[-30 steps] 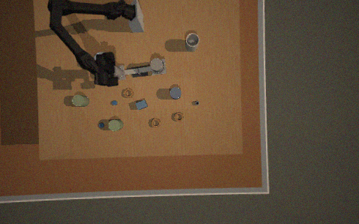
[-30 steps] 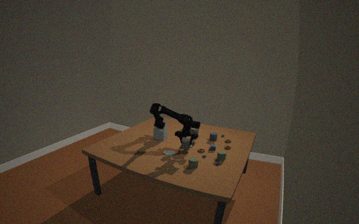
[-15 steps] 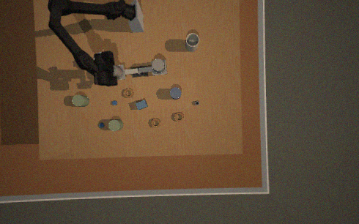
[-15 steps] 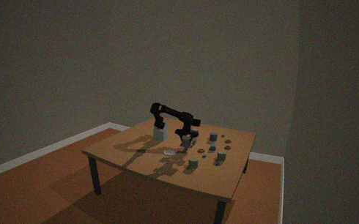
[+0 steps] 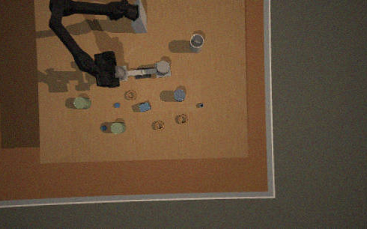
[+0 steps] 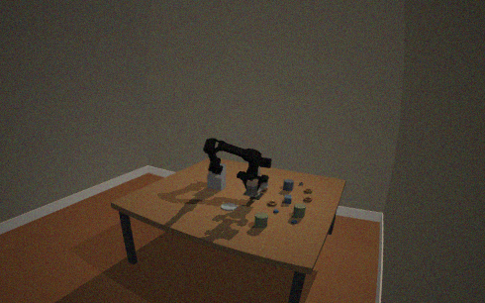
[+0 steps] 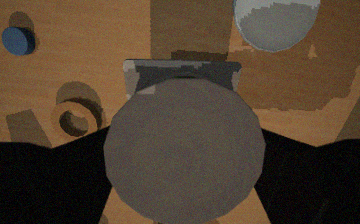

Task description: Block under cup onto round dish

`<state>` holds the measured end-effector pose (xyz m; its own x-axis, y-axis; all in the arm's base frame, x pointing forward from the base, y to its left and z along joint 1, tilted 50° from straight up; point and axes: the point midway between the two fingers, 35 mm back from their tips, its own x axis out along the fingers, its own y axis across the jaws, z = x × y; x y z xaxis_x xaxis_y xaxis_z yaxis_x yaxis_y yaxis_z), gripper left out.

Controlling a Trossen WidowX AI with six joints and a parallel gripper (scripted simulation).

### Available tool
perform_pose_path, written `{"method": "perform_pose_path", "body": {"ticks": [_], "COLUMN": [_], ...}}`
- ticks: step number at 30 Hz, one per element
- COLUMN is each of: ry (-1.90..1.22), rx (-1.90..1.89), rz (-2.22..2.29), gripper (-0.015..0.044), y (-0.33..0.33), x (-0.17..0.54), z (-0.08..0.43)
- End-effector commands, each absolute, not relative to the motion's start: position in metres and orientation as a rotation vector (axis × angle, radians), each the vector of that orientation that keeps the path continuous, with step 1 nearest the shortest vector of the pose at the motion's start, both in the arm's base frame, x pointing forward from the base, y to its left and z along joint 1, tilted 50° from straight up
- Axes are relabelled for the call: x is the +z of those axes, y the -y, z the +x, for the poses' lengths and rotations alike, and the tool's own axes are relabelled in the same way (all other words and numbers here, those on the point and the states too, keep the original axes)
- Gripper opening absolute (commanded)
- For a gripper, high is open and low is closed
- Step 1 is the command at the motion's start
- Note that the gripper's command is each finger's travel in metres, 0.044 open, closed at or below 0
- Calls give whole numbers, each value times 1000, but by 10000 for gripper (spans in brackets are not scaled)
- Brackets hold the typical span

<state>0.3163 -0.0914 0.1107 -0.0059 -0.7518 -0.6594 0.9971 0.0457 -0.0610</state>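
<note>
My gripper (image 5: 120, 71) (image 6: 253, 186) (image 7: 181, 126) is shut on one grey cup (image 5: 120, 72) (image 6: 251, 187) (image 7: 184, 165), fingers on both its sides. The cup is upright at the near end of the balance (image 5: 133, 72). That end's square pan (image 5: 123, 78) (image 7: 181, 70) shows past the cup's edge; I cannot tell how big any gap under the cup is. The other grey cup (image 5: 162, 68) stands on the balance's far end. The round dish (image 6: 229, 207) (image 7: 276, 25) lies on the table, hidden under the arm in the top view. No block shows by either cup.
Green cylinders (image 5: 82, 102) (image 5: 117, 128), a blue cylinder (image 5: 179, 95), a blue box (image 5: 144, 107), wooden rings (image 5: 130, 95) (image 5: 159, 125) (image 5: 182, 119) and small blue pieces (image 5: 117, 105) (image 5: 103, 128) stand to one side of the balance. A tall open container (image 5: 196, 42) stands beyond the far cup.
</note>
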Motion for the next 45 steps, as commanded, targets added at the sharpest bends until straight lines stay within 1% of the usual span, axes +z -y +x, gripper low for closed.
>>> {"method": "perform_pose_path", "body": {"ticks": [1,45], "ry": [-602,-598], "rx": [-1463,-1467], "rz": [515,508], "gripper": [0,0], "y": [85,43], "x": [118,156], "z": [321,315]}}
